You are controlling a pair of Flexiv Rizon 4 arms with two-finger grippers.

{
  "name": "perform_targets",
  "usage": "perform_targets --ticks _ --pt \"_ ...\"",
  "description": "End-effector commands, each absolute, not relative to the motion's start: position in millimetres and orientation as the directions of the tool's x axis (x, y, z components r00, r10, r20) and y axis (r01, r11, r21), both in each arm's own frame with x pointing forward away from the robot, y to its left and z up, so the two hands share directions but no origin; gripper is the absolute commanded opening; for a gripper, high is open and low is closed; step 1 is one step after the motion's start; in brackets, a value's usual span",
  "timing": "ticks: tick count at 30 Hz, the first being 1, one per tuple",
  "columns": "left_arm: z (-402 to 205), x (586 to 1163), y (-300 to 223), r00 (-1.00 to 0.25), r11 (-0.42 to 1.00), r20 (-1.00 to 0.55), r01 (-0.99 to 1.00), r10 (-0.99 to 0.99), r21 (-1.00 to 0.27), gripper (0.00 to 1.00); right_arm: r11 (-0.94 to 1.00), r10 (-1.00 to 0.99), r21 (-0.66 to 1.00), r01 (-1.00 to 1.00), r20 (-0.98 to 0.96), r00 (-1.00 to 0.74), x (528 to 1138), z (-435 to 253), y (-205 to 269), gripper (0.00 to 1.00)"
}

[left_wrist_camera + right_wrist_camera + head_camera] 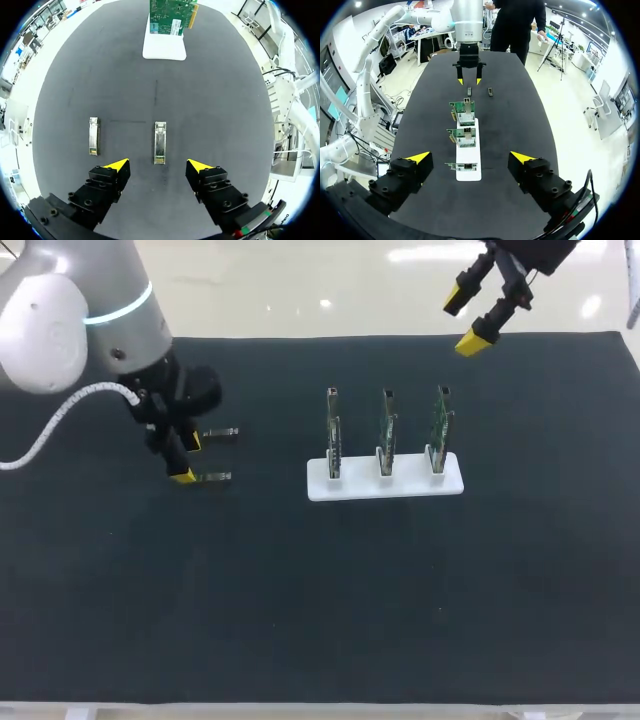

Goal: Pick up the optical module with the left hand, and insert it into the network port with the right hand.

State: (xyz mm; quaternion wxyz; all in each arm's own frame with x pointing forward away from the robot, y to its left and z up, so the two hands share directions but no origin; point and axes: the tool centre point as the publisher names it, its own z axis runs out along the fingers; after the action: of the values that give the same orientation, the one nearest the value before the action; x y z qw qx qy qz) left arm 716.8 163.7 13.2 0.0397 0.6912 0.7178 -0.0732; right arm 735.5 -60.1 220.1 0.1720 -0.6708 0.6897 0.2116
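Note:
Two small metal optical modules lie on the black mat. One optical module (159, 142) (212, 477) lies just ahead of my left gripper (159, 165) (188, 460), in line with the gap between its open fingers and not touched. The second module (93, 135) (220, 432) lies off to one side of it. A white stand (385, 481) (468, 172) holds three upright green network cards (387, 428) (461, 136). My right gripper (480, 315) (471, 157) hangs open and empty, high over the table's far right, looking along the row of cards.
The black mat (320, 590) covers the whole table. The stand sits in the middle, well to the right of the modules. Seen from the right wrist, my left gripper (469, 80) is beyond the cards, with both modules (490, 91) in front of it.

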Motion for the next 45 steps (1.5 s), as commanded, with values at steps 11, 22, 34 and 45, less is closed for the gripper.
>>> perform_targets --ticks 11,22,34,45 --pt "5 715 161 -0.064 0.060 -0.126 0.998 0.990 -0.032 1.00 0.010 -0.852 0.059 -0.998 -0.523 -0.040 735 220 -60 1.00" --pt "0 714 160 -0.063 0.059 -0.109 0.998 0.992 -0.033 1.00 0.010 -0.852 0.059 -0.998 -0.523 -0.040 735 220 -60 1.00" --pt "-6 713 161 -0.069 0.066 -0.095 0.997 0.993 -0.033 1.00 0.010 -0.852 0.059 -0.998 -0.523 -0.040 735 220 -60 1.00" --pt "-9 713 161 -0.067 0.064 -0.090 0.997 0.994 -0.032 1.00 0.010 -0.852 0.059 -0.998 -0.523 -0.040 735 220 -60 1.00"
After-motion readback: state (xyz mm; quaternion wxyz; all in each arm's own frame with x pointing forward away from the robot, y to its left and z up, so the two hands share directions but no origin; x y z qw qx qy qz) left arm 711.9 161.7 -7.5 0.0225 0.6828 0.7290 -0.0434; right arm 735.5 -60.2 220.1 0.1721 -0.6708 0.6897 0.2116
